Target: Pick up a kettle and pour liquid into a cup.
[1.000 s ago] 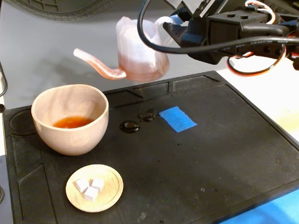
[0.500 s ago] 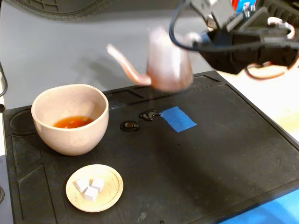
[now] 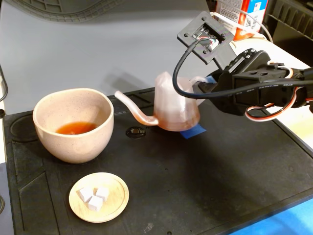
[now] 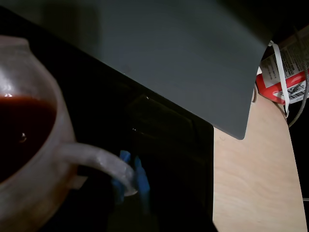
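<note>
In the fixed view the pincer (image 3: pixel 205 89) is clamped on the handle of the kettle (image 3: pixel 175 105), which sits upright mid-mat, spout pointing left. The wrist view shows dark liquid (image 4: pixel 19 130) inside it. Far left, the cup (image 3: pixel 73 125) holds orange liquid. Near it, a dish (image 3: pixel 99 197) holds white cubes (image 3: pixel 94 196).

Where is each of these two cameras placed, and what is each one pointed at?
Fixed view: stands at the mat's near edge, looking down and across at the cup, the wooden dish and the kettle; the arm enters from the right, its gripper at the kettle's handle.
Wrist view: rides on the arm, looking along the kettle and its handle towards the mat's far edge; barely any of the arm shows.
Shared: the kettle, the black mat, the blue tape.
</note>
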Tool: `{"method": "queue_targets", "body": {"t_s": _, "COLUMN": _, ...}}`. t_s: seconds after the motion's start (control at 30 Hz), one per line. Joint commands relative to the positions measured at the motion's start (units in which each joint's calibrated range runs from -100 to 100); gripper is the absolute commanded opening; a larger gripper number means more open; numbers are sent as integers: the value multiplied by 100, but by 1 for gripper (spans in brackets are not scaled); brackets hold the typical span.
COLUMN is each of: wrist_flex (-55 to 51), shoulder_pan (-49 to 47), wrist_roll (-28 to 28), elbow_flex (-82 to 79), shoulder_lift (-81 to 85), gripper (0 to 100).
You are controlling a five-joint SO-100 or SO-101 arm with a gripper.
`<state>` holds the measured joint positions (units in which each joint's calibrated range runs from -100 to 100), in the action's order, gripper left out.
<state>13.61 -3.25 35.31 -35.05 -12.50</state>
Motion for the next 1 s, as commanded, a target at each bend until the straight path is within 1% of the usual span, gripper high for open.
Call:
{"method": "queue_targets", "body": {"t_s": 0.0, "wrist_flex": 156, "shoulder_pan": 32, "wrist_roll": 25, "elbow_flex": 157, "shoulder_lift": -98, "gripper": 1}}
{"method": "queue_targets", "body": {"t_s": 0.23, "wrist_flex": 156, "shoulder_pan": 291, "wrist_roll": -17, "elbow_flex": 157, "shoulder_lift": -158, "gripper": 1}}
{"method": "queue_targets", "body": {"t_s": 0.83, "wrist_flex": 156, "shoulder_pan": 238, "wrist_roll": -33, "elbow_flex": 102, "shoulder_lift": -166, "gripper": 1}}
{"method": "queue_targets", "body": {"t_s": 0.93, "wrist_flex": 156, "shoulder_pan": 238, "wrist_roll": -306, "elbow_flex": 84, "shoulder_lift": -166, "gripper": 1}}
{"method": "queue_targets", "body": {"t_s": 0.97, "wrist_flex": 156, "shoulder_pan": 238, "wrist_roll": -316, "elbow_flex": 84, "shoulder_lift": -166, "gripper": 1}}
